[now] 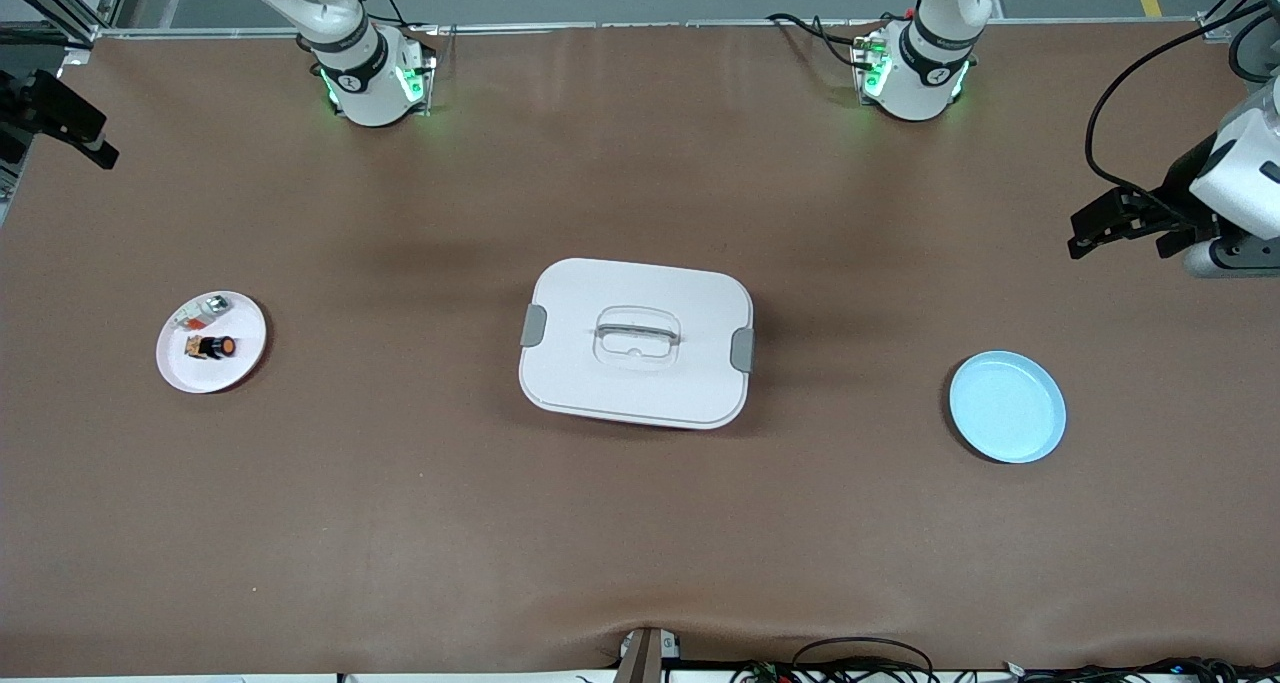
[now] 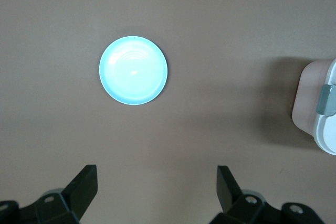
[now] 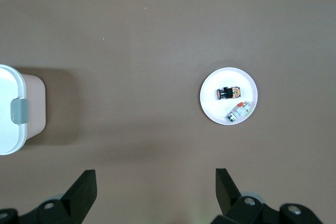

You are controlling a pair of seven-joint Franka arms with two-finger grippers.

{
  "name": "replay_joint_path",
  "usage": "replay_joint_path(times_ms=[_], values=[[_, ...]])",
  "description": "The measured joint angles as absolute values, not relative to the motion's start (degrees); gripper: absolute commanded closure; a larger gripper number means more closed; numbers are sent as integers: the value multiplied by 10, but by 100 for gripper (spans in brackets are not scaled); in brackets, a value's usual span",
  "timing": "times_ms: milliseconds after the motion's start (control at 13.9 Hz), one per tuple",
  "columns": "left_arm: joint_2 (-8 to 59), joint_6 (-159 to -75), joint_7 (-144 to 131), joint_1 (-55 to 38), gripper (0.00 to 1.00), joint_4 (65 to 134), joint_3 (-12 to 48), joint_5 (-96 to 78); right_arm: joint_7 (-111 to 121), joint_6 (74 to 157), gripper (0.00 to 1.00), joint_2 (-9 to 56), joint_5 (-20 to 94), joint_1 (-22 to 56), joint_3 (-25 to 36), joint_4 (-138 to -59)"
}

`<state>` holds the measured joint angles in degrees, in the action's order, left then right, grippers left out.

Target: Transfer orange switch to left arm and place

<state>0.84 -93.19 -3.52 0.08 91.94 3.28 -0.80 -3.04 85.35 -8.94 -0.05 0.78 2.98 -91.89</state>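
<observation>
Two grippers, left (image 2: 155,190) and right (image 3: 155,190), apart | orange switch (image 1: 213,347), cylindrical, on round white plate (image 1: 240,363)

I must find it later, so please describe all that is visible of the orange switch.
The switch is a tiny black cylinder with a round orange cap and a tan band at its other end. It lies on its side on the white plate, at the right arm's end of the table, beside a small silver-and-clear part without touching it. No pincer touches it.

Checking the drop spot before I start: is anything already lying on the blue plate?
No, the blue plate shows only its bare inside, with nothing on it.
</observation>
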Motion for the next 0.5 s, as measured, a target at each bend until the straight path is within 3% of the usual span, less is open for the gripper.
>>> replay_joint_path(times_ms=[503], values=[[18, -931, -35, 4, 0, 919, 32, -8, -7, 858, 0, -58, -1, -6, 38, -910]])
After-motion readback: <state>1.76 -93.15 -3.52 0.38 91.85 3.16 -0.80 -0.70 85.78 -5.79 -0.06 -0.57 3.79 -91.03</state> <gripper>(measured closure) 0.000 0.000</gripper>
